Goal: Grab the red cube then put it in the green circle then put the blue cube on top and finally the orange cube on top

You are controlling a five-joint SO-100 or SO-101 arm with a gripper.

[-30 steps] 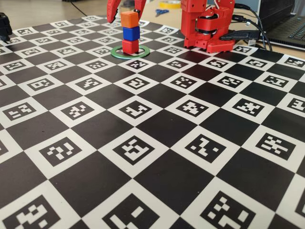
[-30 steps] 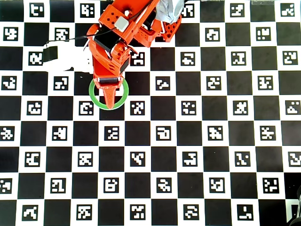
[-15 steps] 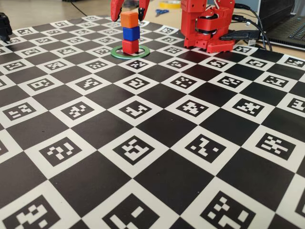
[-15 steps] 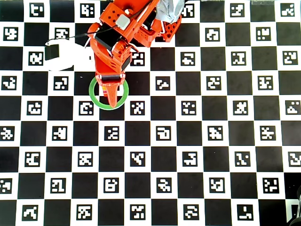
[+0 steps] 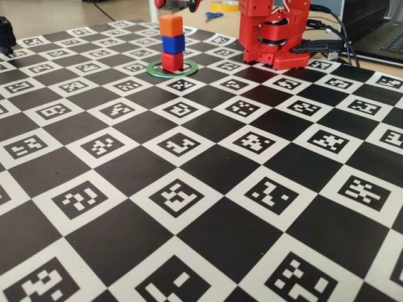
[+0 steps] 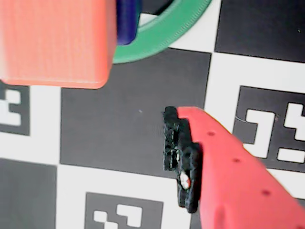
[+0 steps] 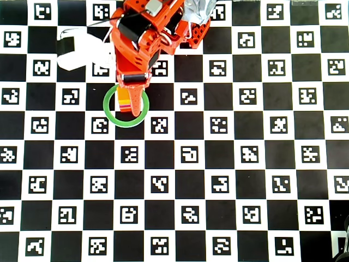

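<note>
The orange cube (image 5: 170, 26) tops the blue cube (image 5: 173, 44) and red cube (image 5: 172, 61), all inside the green circle (image 5: 190, 70), so the tower looks done. The end effector (image 7: 130, 103) holds nothing; I cannot tell if it is apart.

— What covers the table?
— A black-and-white checkered mat (image 5: 208, 207) printed with square code markers.
— And directly on it?
— A thin flat green ring (image 5: 189, 69), a small matte red cube (image 5: 172, 61) inside it, and the red arm's base (image 5: 283, 58).

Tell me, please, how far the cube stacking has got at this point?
It looks finished: the red cube sits inside the green circle, the blue cube on it, and the orange cube on top. The fingers hold nothing in the wrist view. Only retracting the arm seems left.
</note>
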